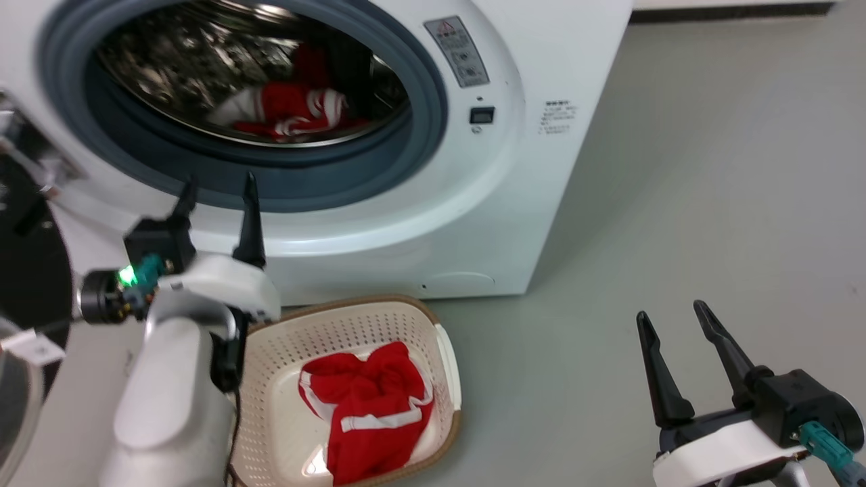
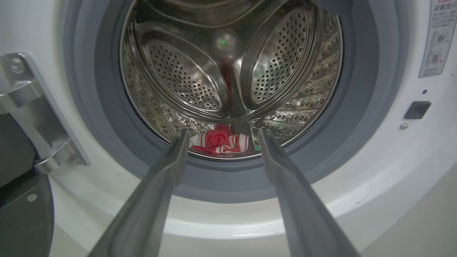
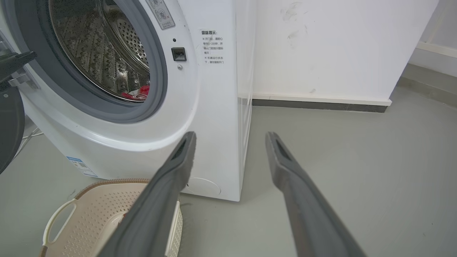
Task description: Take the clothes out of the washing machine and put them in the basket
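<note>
The white washing machine (image 1: 541, 74) stands with its porthole open. Inside the steel drum lies a red garment with white stripes (image 1: 291, 111), also seen low in the drum (image 2: 223, 142) in the left wrist view and as a red patch (image 3: 137, 93) in the right wrist view. Another red garment (image 1: 369, 402) lies in the cream basket (image 1: 318, 325) on the floor before the machine. My left gripper (image 1: 218, 186) is open and empty, just outside the porthole's lower left rim, pointing in. My right gripper (image 1: 672, 312) is open and empty over the floor at the lower right.
The machine's dark glass door (image 1: 27, 270) hangs open at the far left, its metal hinge (image 2: 25, 92) close to my left gripper. Grey floor (image 1: 710, 203) spreads to the right of the machine. A white wall with a dark skirting (image 3: 321, 103) runs behind.
</note>
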Controlling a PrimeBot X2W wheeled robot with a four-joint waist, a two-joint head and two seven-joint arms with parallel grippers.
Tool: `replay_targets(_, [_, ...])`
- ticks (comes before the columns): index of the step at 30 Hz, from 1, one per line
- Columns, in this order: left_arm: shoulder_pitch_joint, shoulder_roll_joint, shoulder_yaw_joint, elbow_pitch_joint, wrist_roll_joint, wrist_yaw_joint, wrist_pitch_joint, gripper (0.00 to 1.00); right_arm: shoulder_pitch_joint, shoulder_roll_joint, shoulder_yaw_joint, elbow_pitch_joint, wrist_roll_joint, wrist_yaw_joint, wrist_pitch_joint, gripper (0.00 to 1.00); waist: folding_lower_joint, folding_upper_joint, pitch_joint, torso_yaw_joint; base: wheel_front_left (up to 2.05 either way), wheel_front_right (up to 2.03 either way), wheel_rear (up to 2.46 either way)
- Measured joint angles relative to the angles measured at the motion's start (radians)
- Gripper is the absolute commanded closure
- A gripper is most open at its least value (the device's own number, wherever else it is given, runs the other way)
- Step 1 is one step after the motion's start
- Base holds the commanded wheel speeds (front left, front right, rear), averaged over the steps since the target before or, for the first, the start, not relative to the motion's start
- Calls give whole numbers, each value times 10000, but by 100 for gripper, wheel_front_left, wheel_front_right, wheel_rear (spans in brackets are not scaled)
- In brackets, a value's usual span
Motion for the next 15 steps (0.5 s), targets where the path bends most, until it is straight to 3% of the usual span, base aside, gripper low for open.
replay_targets(8, [-2566,943,-4,2119,94,-270,700,0,-716,-4,303,267,205,0,-385,0,1,0,1349,-661,0,0,0])
replay_targets(15, [-4804,1680,-146,3442,188,-510,1983,0,-1613,-8,763,704,470,0,-846,0,1,0,2849,-1173,0,0,0])
